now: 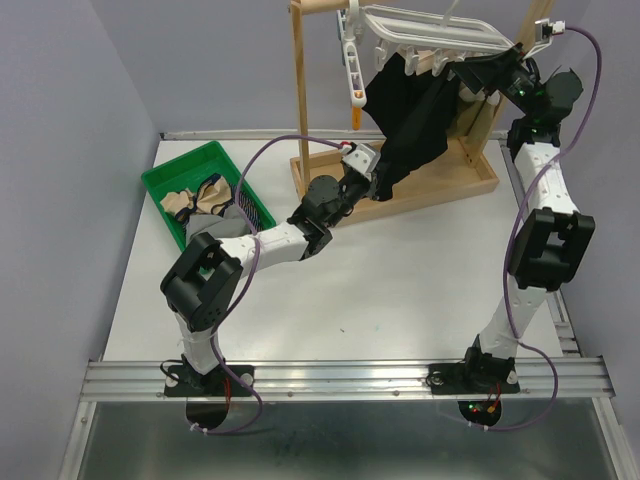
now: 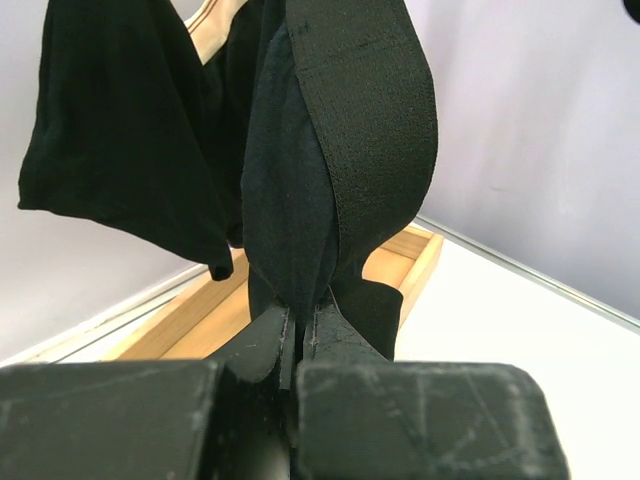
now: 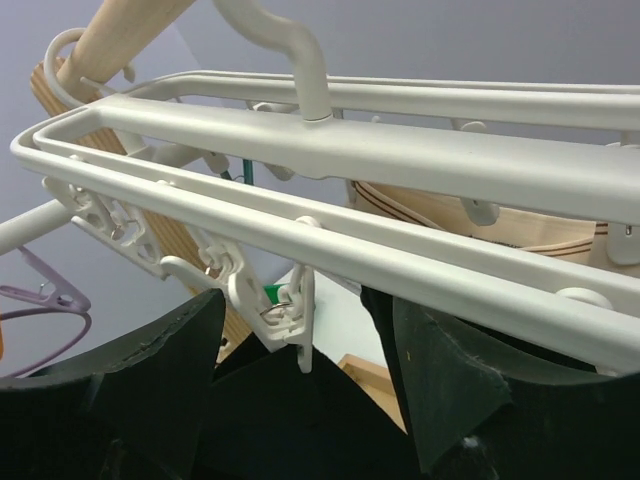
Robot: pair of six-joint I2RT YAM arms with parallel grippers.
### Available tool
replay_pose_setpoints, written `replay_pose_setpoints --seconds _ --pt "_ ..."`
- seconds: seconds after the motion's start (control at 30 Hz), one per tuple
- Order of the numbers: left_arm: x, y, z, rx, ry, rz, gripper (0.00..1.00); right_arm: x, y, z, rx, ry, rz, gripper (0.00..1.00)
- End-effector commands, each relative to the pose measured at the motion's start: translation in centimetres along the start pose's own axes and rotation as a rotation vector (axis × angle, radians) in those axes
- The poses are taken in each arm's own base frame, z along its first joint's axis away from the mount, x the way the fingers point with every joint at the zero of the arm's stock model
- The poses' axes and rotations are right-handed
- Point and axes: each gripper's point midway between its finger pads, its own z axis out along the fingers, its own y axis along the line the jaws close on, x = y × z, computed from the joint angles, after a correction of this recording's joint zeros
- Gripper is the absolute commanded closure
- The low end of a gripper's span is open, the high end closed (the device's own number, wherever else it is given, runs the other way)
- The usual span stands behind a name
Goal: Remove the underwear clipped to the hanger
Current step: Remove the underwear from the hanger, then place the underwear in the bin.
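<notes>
Landmark: the white hanger (image 1: 430, 35) hung from the top of a wooden rack (image 1: 298, 90).
On the clips: the black underwear (image 1: 410, 120) stretched at a slant from the hanger down to the left gripper, held along its top edge. The dark folds overlapped, so I could not tell whether it was one piece or two.
Left arm: the left gripper (image 1: 372, 178) sat below the hanger, clenched on the bottom hem of the black underwear (the wrist view showed the cloth pinched flat between both fingers).
Right arm: the right gripper (image 3: 305, 330) was up at the hanger's underside, fingers spread, one on each side of a white clip (image 3: 285, 310) and grasping nothing.
Basket: the green basket (image 1: 178, 163), well to the left of the hanger, held tan, grey and dark garments (image 1: 205, 200).
Progress: most pieces appeared to be off and binned. The black underwear remained clipped, so its clip needed to be freed before the pull could finish.
</notes>
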Motion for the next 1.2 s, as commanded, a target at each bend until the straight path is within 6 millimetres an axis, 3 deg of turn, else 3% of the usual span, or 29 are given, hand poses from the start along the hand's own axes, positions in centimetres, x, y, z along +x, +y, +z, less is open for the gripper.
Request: replay_pose_setpoints --seconds 0.0,0.33,0.4,0.47,0.5,0.6,0.63,0.73,0.87,0.93,1.0,1.13,1.17 --pt "-5.1 -0.1 -0.3 0.014 -0.117 -0.007 1.0 -2.8 2.3 1.1 -0.056 -0.06 -0.08 0.29" --pt "-5.4 0.0 -0.3 0.011 -0.12 -0.004 1.0 -3.2 2.3 1.6 -0.066 -0.089 -0.05 0.35" --pt "-5.5 0.0 -0.3 0.011 -0.123 -0.006 1.0 -3.2 2.4 1.6 -0.068 -0.093 -0.039 0.41" --pt "-5.5 0.0 -0.3 0.011 -0.123 -0.006 1.0 -3.2 2.6 1.7 -0.08 -0.094 -0.043 0.51" --pt "-5.6 -0.1 -0.2 0.011 -0.125 -0.007 1.0 -3.1 2.6 1.6 -0.082 -0.093 -0.041 0.66" --pt "-5.6 0.0 -0.2 0.009 -0.123 -0.006 1.0 -2.8 2.4 1.4 -0.073 -0.094 -0.043 0.99" --pt "-5.7 0.0 -0.2 0.009 -0.125 -0.004 1.0 -2.7 2.4 1.4 -0.072 -0.093 -0.045 0.99" --pt "-6.0 0.0 -0.3 0.01 -0.128 0.002 1.0 -2.1 2.4 1.2 -0.073 -0.075 -0.041 0.83" --pt "-6.6 0.0 -0.7 0.016 -0.128 0.018 1.0 -1.6 2.6 0.7 -0.056 -0.071 -0.062 0.35" --pt "-6.5 -0.2 -1.2 0.026 -0.119 0.025 1.0 -1.5 3.2 0.4 -0.059 -0.064 -0.079 0.26" --pt "-7.2 -0.3 -1.9 0.036 -0.121 0.034 1.0 -0.5 3.0 0.0 -0.055 -0.036 -0.081 0.09" --pt "-6.9 -0.4 -3.9 0.045 -0.092 0.048 1.0 0.6 3.2 -1.1 -0.046 -0.005 -0.079 0.02" --pt "-6.0 -0.3 -4.6 0.046 -0.067 0.049 1.0 0.5 3.4 -1.5 -0.042 -0.004 -0.082 0.01"
